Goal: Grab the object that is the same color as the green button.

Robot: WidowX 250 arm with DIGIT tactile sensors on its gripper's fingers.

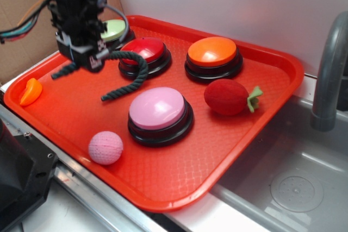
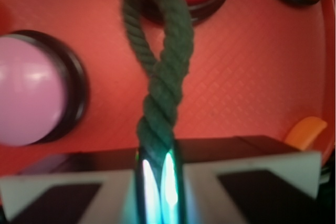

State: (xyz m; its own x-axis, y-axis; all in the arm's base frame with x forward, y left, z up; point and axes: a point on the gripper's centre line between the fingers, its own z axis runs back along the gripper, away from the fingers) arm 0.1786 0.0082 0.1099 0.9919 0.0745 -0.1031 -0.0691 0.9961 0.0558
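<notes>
orange wedge [image 1: 30, 91]: you see it at the far left edge of the red tray [image 1: 228, 150], a small curved orange piece lying alone; in the wrist view it peeks in at the right [image 2: 308, 129].
end effector [image 1: 89, 58]: you have it over the left part of the tray, its black body rising out of the top of the exterior view; the two pads are pressed against the rope from both sides, pinching it, as the wrist view shows [image 2: 159, 182].
dark green rope [image 1: 128, 77]: you will find it caught in the end effector near its middle. one end sticks out to the left of the pads, the other curves right past the front of the red button and drops toward the tray to the left of the pink button. in the wrist view it runs up from the pads as a twisted cord and opens into a loop [image 2: 157, 40]. whether the low end touches the tray, you cannot tell.
green button [image 1: 115, 30]: pale green, at the back left, partly hidden behind the end effector.
pink ball [image 1: 105, 148]: near the front edge of the tray, just left of the pink button.
red button [image 1: 145, 54]: just behind the rope's curve.
pink button [image 1: 160, 113]: centre front, on a black base.
orange button [image 1: 213, 57]: back, right of the red one.
red plush fruit [image 1: 228, 96]: right of the pink button, green leaf pointing right.
grey sink [image 1: 293, 183]: beside the tray's right side.
</notes>
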